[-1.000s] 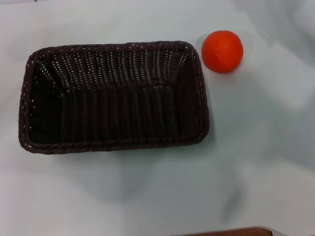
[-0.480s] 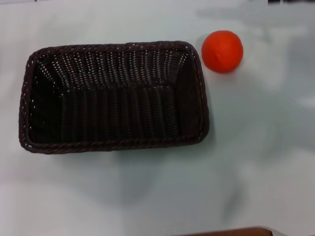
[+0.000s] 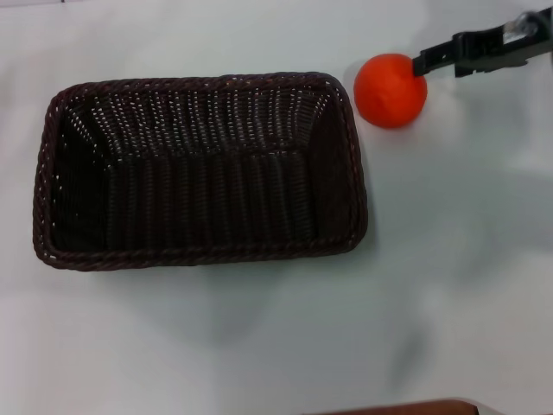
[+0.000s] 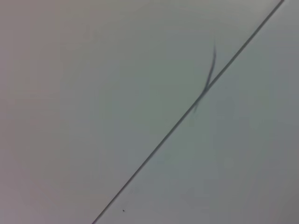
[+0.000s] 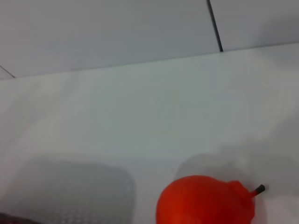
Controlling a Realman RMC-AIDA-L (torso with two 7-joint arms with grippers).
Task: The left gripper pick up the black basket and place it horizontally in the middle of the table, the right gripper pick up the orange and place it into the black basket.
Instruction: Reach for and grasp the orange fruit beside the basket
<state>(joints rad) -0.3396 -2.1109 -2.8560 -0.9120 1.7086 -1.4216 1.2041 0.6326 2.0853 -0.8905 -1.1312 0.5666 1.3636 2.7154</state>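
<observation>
Pale white-grey tabletop (image 3: 449, 259) fills the head view, smooth and plain, with soft shadows across it.

From the far right edge of that view the right gripper (image 3: 421, 63) reaches in toward the orange (image 3: 390, 90). Only one dark, bar-like finger and a bit of the black body behind it can be seen, with a hint of silver at the very edge. The tip of that finger sits at the orange's upper right side, touching it or just beside it; which of the two cannot be told. Whether the fingers are apart or together cannot be told either, since only that single bar shows.

Seen from the right wrist, the orange (image 5: 205, 201) is close by, pear-shaped and bright, with a small dark stalk poking out at one side. It rests on the table (image 5: 140, 116), and a dark corner of the basket (image 5: 11, 218) barely shows at the picture's edge.

Just to the left of the orange, with a narrow strip of table between them, lies the black basket (image 3: 350, 156). It is a large woven rectangle with a braided rim and rounded corners, lying flat with its long sides running left to right, open side up.

Nothing of the left gripper appears. The left wrist camera shows only a pale surface crossed by a thin dark diagonal line (image 4: 187, 114).
</observation>
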